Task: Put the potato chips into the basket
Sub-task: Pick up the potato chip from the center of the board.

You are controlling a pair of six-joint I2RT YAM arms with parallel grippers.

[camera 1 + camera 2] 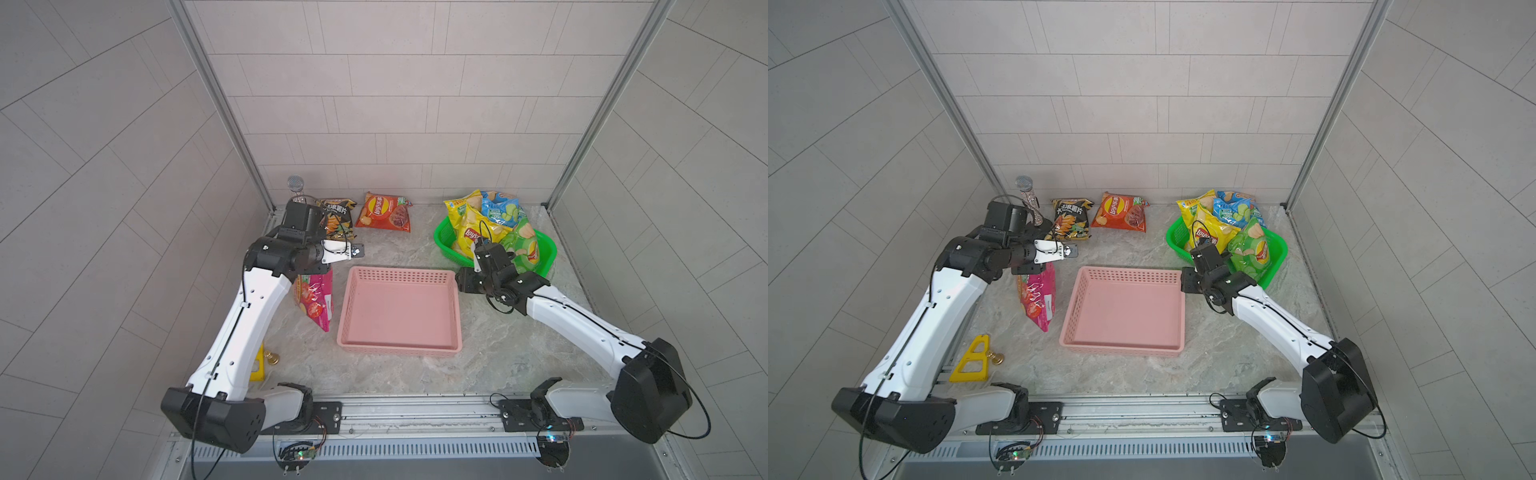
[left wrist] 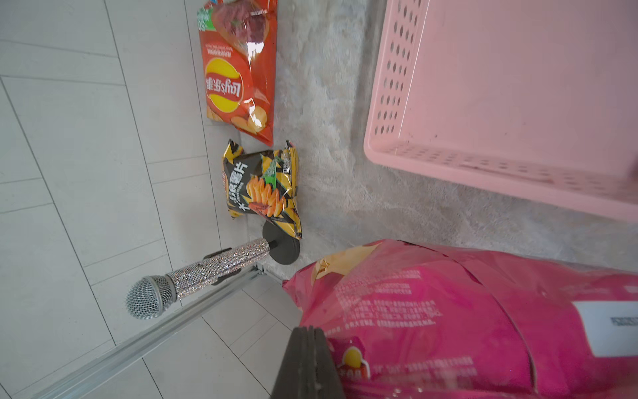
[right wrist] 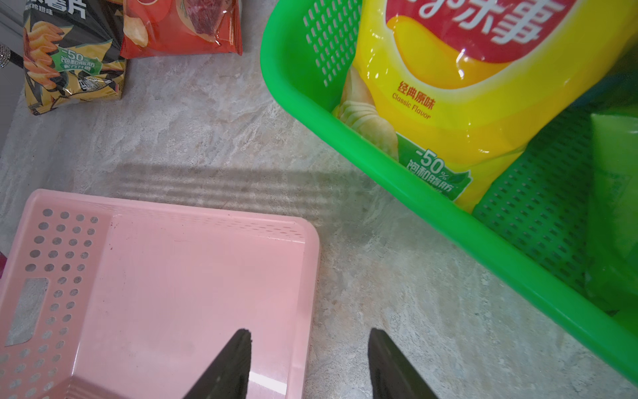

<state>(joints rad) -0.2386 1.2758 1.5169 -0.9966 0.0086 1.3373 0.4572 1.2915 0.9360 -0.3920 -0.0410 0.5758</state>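
Left wrist view: the left gripper (image 2: 307, 330), jaws closed, pinches the glossy magenta potato-chip bag (image 2: 448, 311) beside the perforated pink plastic basket (image 2: 390, 69). The right gripper (image 3: 309, 331), jaws partly apart, holds nothing, straddling its rim.

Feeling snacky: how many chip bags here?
7: magenta bag in left hand; black bag, red bag by back wall; two yellow bags, blue bag, green bag in green basket. More may hide.

Marbled tabletop (image 1: 399, 374), pink basket (image 1: 399, 275), chip bags (image 1: 384, 212)
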